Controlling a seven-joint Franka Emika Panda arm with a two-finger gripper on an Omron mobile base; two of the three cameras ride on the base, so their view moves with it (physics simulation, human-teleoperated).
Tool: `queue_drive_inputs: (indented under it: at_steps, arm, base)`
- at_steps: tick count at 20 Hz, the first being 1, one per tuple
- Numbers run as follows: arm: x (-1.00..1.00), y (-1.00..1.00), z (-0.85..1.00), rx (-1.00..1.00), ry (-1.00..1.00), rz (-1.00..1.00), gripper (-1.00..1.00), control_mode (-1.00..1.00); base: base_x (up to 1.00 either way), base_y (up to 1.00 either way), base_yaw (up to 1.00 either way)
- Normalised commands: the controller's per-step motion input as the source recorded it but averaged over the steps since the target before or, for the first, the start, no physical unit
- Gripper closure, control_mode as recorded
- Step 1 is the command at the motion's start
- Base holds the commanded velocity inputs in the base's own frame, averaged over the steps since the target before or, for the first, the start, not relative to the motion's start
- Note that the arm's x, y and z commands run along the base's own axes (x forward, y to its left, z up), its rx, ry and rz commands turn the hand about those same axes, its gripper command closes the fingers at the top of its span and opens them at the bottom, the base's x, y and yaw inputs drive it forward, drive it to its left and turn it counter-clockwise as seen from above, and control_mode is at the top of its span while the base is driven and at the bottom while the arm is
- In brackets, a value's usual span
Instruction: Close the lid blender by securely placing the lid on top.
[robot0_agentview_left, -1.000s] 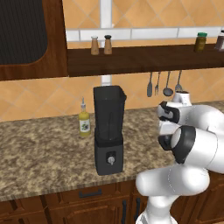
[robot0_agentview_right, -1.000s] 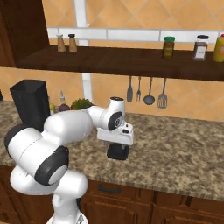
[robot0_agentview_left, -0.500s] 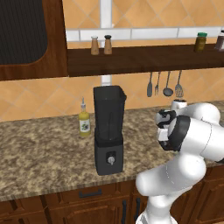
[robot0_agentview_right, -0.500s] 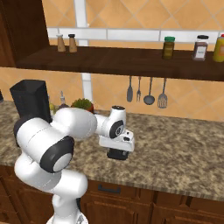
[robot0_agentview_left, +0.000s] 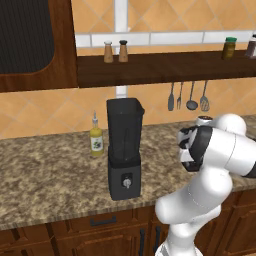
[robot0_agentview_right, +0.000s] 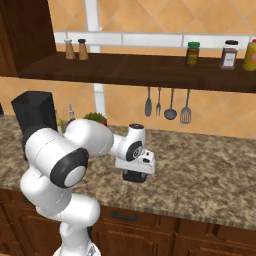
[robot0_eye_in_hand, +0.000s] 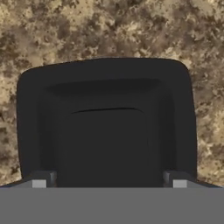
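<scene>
Claw (robot0_agentview_right: 135, 176) low over lid (robot0_eye_in_hand: 105, 122) on bare tabletop (robot0_agentview_right: 210, 175), pinch state unclear; blender (robot0_agentview_left: 124, 148) well apart, jar rim uncovered; oil bottle (robot0_agentview_left: 96, 140) just beside blender.

A kitchen wall of orange diagonal tiles (robot0_agentview_left: 40, 115), crossed by a white tile band (robot0_agentview_right: 150, 40), rises behind a speckled brown granite table (robot0_agentview_left: 45, 175). A dark wood shelf (robot0_agentview_right: 150, 67) carries two shakers (robot0_agentview_left: 115, 51) and spice jars (robot0_agentview_right: 193, 54). Utensils (robot0_agentview_right: 167, 105) hang below the shelf, at 3 o'clock from the white vertical strip. Dark wood cabinets (robot0_agentview_right: 165, 232) with a drawer handle (robot0_agentview_left: 104, 220) run beneath the table; a dark upper cabinet (robot0_agentview_left: 30, 45) hangs at 10 o'clock.
</scene>
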Motion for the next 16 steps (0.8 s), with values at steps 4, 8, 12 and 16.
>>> queue_drive_inputs:
  at_steps: [4,8,12,16]
  arm:
    - [0.37,0.0,-0.01,0.0,-0.03,0.0,-1.0,-1.0]
    - [0.26,0.0,-0.04,0.0,-0.02,0.0,-1.0,-1.0]
    - [0.1,0.0,0.0,0.0,0.0,0.0,-1.0,-1.0]
    - [0.02,0.0,0.16,0.01,0.0,0.0,-1.0,-1.0]
  base:
    - [0.0,0.0,0.0]
    - [0.0,0.0,0.0]
    - [0.0,0.0,0.0]
    - [0.0,0.0,0.0]
